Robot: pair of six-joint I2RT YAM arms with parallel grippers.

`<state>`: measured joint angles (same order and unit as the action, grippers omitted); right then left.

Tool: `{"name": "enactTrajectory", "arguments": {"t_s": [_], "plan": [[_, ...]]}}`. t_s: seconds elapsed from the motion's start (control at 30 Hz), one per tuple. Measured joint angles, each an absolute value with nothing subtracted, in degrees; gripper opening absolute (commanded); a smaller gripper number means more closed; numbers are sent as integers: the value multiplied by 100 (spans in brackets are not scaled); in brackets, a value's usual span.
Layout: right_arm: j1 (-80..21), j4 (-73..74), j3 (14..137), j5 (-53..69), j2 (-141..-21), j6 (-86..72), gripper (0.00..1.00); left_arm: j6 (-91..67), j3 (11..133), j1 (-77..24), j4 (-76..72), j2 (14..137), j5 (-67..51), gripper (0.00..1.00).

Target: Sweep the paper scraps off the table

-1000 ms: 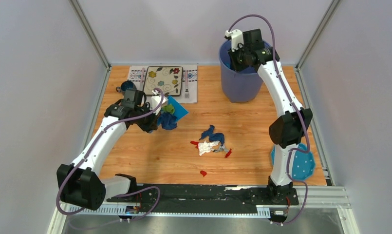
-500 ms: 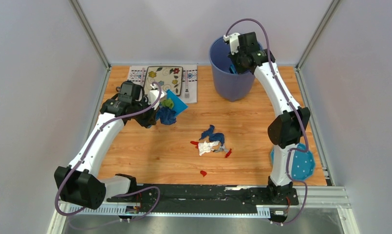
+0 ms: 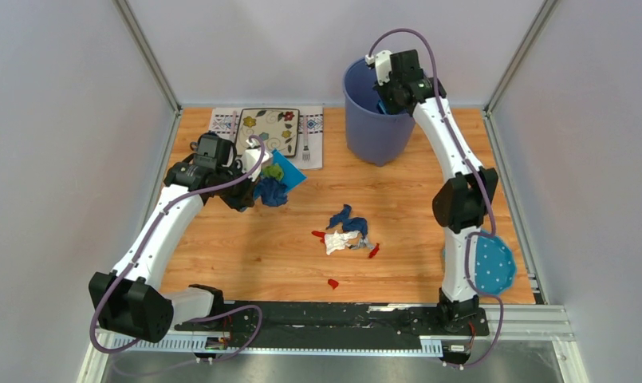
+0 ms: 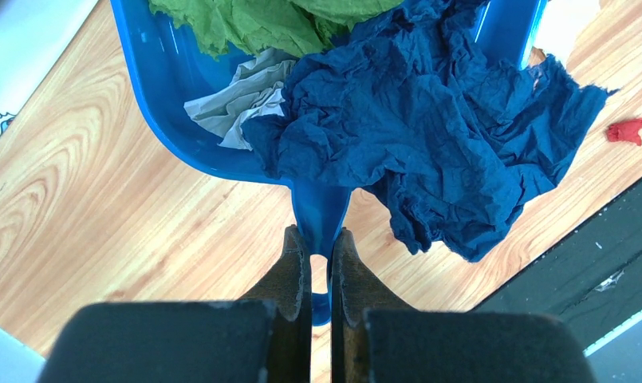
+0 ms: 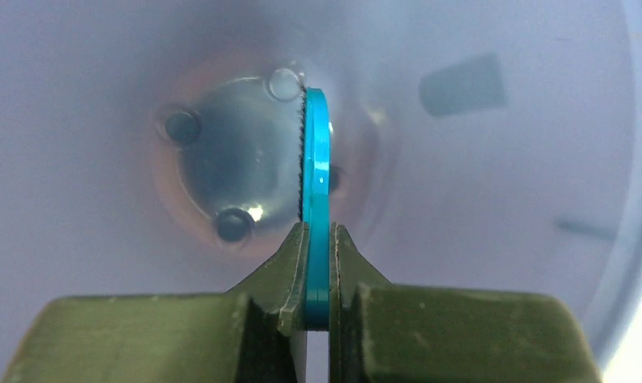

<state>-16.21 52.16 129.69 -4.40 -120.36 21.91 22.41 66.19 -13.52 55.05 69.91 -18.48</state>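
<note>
My left gripper (image 4: 319, 235) is shut on the handle of a blue dustpan (image 4: 174, 88), held above the table (image 3: 246, 247) left of centre (image 3: 289, 177). In the pan lie green (image 4: 254, 24), grey (image 4: 238, 100) and dark blue paper scraps (image 4: 429, 136); the dark blue one hangs over the pan's edge. More paper scraps sit in a small pile mid-table (image 3: 345, 231), with a red bit nearer the front (image 3: 332, 282). My right gripper (image 5: 318, 227) is down inside the blue bin (image 3: 365, 132), shut on a thin teal tool (image 5: 316, 159).
A patterned placemat (image 3: 222, 120) with a flowered plate (image 3: 267, 132) and a fork (image 3: 306, 148) lies at the back left. A blue polka-dot plate (image 3: 493, 267) lies by the right arm's base. Metal frame rails edge the table.
The bin has shifted left and tipped, with the right gripper inside it. The left arm has lifted the loaded dustpan a little higher.
</note>
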Motion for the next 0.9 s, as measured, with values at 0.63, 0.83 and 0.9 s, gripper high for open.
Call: {"name": "enactTrajectory", "arguments": {"t_s": [0.63, 0.83, 0.9], "plan": [[-1861, 5741, 12984, 770, -13013, 2121, 0, 2281, 6619, -1352, 5548, 7059, -1785, 0], [-1940, 6077, 12510, 1640, -12429, 2021, 0, 2283, 6678, -1352, 5575, 7089, -1785, 0], [-2016, 6123, 12429, 1815, -12261, 1994, 0, 2283, 6825, -1352, 5596, 7144, -1787, 0]]}}
